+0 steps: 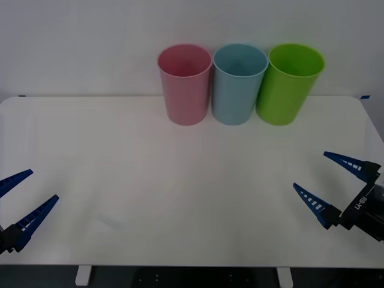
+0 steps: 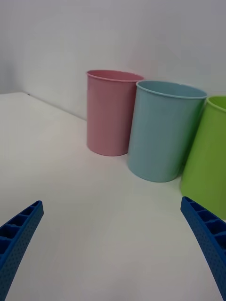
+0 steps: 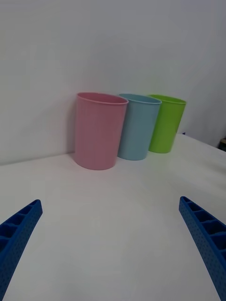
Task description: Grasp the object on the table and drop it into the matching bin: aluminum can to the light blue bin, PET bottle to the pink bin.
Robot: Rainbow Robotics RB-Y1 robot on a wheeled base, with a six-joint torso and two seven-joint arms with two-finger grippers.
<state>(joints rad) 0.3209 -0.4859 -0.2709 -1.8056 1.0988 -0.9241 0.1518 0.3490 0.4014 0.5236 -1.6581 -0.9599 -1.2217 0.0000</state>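
Inspection finds no can or bottle lying on the table [image 1: 180, 198]. Whether the can already sits inside a bin I cannot tell; the interiors I can see into appear empty, and their bottoms are out of sight. Either the drop is done or nothing has been set out for me.

The pink bin [image 1: 185, 84], light blue bin [image 1: 239, 84] and lime green bin [image 1: 290, 83] stand upright in a row, touching or nearly so, at the middle of the far edge.

My left gripper [image 1: 15, 201] hangs over the near left corner, jaws spread wide, holding nothing. My right gripper [image 1: 330, 180] hangs near the right edge, likewise released and empty, touching nothing.
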